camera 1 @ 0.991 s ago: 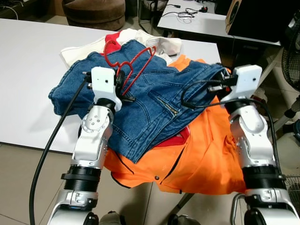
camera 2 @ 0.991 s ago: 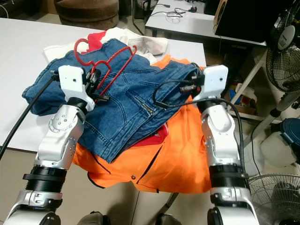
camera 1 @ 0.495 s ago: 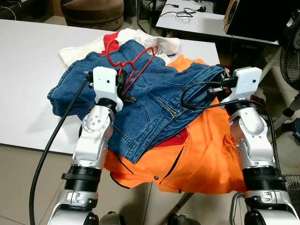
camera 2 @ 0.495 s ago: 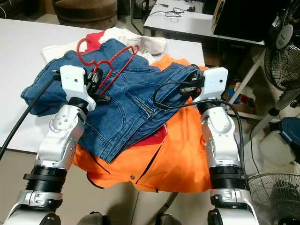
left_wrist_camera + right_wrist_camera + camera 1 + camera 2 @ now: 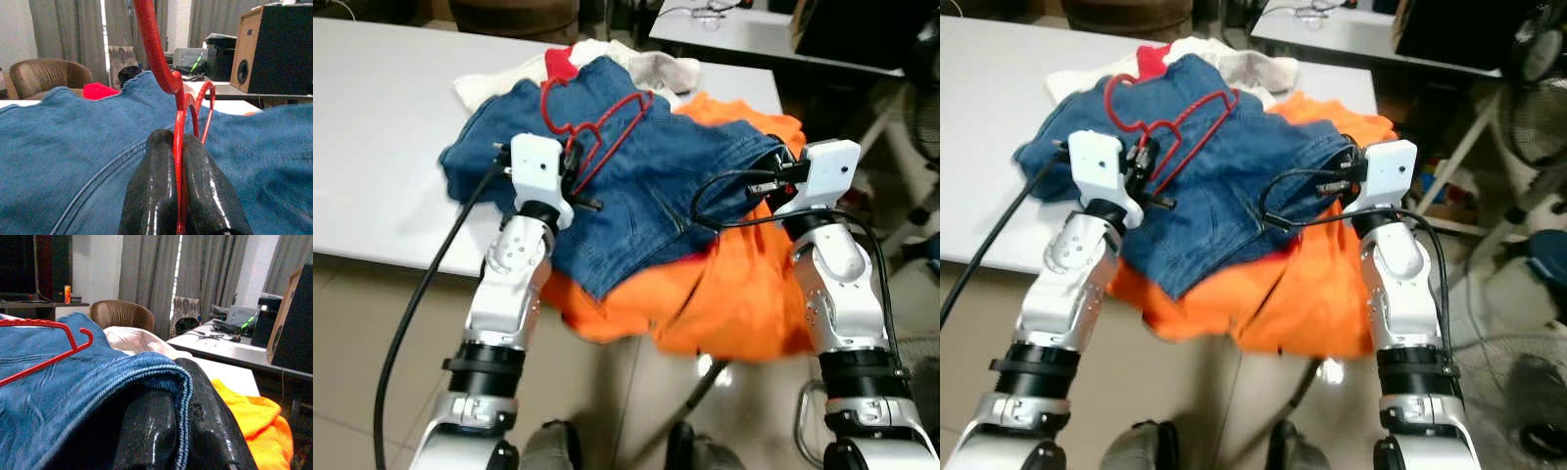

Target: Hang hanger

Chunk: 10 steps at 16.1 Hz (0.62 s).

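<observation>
The left gripper pinches the red hanger between its closed fingers, the hanger lying over the blue jeans on the white table. The right gripper clamps a folded edge of the jeans at the pile's right side, above the orange garment that droops off the table edge.

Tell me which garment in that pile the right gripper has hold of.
The blue jeans, lying on top of the pile. The right gripper is shut on their denim edge, while the orange garment hangs beneath them and the white one lies at the far side.
</observation>
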Tool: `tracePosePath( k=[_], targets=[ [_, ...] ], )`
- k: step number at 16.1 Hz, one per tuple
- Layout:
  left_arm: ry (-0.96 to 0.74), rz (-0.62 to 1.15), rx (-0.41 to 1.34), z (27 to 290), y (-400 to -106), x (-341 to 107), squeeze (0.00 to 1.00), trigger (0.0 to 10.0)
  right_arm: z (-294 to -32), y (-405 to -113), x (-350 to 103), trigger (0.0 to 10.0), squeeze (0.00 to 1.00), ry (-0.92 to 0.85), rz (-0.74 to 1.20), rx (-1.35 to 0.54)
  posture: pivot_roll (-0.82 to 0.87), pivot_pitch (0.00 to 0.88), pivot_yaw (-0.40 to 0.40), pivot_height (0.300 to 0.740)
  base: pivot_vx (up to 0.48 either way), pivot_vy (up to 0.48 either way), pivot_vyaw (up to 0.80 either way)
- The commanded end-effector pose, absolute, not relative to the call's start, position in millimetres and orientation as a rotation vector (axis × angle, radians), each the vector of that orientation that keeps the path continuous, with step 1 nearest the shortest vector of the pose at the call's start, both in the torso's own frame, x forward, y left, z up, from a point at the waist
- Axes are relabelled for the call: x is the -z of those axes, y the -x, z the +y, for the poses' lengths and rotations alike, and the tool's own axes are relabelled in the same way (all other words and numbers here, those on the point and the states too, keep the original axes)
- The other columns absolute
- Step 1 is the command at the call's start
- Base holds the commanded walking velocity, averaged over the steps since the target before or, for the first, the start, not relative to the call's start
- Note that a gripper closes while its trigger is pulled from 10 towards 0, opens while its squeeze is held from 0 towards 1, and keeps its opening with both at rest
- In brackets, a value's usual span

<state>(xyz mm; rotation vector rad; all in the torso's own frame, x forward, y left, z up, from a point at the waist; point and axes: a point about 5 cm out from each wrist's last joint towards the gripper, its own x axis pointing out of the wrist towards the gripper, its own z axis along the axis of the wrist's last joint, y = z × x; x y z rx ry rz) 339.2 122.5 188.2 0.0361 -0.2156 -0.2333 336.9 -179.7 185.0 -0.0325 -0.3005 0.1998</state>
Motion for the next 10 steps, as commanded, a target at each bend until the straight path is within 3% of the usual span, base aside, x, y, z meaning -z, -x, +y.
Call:
tracePosePath(
  k=[1, 10],
  targets=[
    [-0.046, -0.22, 0.257, 117.6, -339.1, -189.4, 0.0, 10.0, -180.6, -337.3, -190.3, 0.0, 0.0, 0.034, -0.32, -0.195, 0.02, 0.029, -0.006, 0.74, -0.27, 0.0, 0.0],
    [-0.05, -0.236, 0.276, 115.7, -337.0, -190.4, 0.0, 10.0, -179.2, -336.5, -191.5, 0.0, 0.0, 0.038, -0.325, -0.201, 0.02, 0.025, -0.008, 0.74, -0.277, 0.0, 0.0]
  ],
)
